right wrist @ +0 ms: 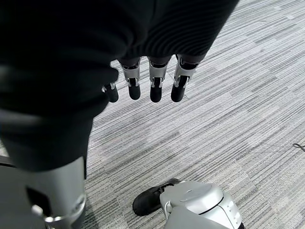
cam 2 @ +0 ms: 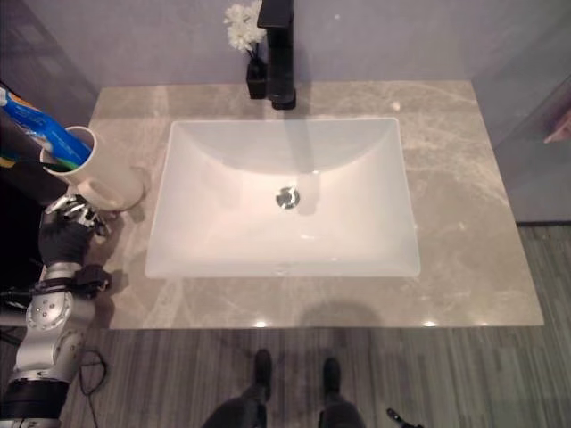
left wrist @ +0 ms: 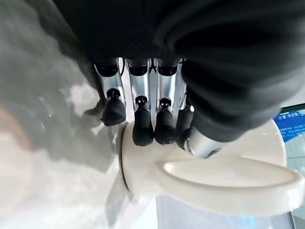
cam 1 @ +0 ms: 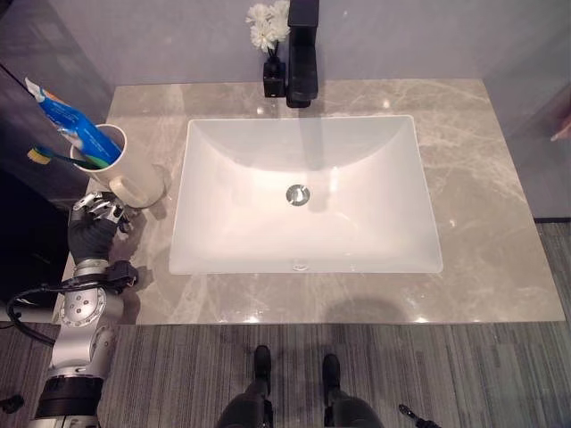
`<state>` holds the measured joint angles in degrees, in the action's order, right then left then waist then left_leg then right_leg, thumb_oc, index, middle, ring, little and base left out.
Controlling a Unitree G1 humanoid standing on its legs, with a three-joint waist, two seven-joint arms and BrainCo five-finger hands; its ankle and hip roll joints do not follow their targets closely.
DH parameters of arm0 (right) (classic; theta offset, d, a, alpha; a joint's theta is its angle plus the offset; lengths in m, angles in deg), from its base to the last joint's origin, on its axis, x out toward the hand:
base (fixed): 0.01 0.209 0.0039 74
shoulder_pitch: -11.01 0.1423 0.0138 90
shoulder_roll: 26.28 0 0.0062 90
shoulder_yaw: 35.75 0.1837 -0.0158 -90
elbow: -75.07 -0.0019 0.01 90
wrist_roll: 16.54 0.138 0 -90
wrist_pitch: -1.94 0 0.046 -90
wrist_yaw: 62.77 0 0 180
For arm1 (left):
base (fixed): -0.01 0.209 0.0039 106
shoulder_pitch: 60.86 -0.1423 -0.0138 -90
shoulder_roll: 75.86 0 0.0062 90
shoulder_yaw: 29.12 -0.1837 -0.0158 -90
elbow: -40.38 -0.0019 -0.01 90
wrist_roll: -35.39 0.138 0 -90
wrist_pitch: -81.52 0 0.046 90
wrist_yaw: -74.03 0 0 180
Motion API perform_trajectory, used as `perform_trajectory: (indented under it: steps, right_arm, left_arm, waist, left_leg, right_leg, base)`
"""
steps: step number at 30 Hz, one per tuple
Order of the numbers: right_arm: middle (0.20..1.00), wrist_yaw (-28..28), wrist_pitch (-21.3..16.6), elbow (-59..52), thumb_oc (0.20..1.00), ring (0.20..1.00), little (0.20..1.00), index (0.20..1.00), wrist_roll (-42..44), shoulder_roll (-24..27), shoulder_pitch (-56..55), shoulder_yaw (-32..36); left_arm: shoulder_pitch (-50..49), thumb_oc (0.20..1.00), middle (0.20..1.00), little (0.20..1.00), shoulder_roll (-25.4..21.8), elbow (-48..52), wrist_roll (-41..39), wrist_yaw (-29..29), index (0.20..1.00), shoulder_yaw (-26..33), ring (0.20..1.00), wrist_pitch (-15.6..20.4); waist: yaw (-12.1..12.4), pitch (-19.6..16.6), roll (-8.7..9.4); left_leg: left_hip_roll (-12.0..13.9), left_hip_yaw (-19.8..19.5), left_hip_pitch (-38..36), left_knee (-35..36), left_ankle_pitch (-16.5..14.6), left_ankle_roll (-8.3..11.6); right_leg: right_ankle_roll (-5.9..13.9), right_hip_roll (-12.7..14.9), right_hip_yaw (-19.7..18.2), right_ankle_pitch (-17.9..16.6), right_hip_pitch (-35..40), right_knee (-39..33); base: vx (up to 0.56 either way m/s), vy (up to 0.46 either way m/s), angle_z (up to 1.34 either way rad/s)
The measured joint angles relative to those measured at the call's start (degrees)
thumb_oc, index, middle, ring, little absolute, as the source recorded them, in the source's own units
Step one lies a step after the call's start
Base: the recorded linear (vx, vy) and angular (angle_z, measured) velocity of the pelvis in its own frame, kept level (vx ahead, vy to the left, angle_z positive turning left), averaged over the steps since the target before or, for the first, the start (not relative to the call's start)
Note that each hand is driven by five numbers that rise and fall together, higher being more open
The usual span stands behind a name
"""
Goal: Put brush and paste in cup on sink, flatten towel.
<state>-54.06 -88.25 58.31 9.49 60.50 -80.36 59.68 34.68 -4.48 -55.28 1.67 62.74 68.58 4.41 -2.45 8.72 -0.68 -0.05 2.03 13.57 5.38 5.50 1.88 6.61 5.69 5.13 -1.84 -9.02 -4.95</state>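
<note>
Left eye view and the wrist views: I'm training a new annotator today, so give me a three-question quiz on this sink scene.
1. True or false: the toothpaste tube and the toothbrush stand in the cup.
2. Which hand is at the cup? A) the left hand B) the right hand
3. Fill in: the black faucet stands behind the basin, and the small vase of white ___ is beside it.

Key:
1. True; both stick out of the cup's mouth.
2. A; its fingertips rest on the cup's side by the handle. The right hand hangs over the carpet.
3. flowers
</note>
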Motion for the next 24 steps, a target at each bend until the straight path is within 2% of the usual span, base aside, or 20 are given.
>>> perform_trajectory:
  steps: [24]
  right_arm:
    - [1.0,-0.02,-0.03,-0.3,1.0,1.0,1.0,1.0,-2.17,0.0,0.16,-0.95]
  left_arm:
    - [-5.51,0.2,0.2,0.2,1.12,4.61,0.61,2.85,0.2,-0.1,0.2,0.29]
  waist:
    - [0.27,0.39,0.01]
  left_leg:
    - [0.04,-0.05,-0.89,-0.01,0.01,-0.01]
  right_leg:
    - [-0.03,-0.04,0.09,-0.1,0.88,-0.01]
  base:
    - [0.0,0.0,0.0]
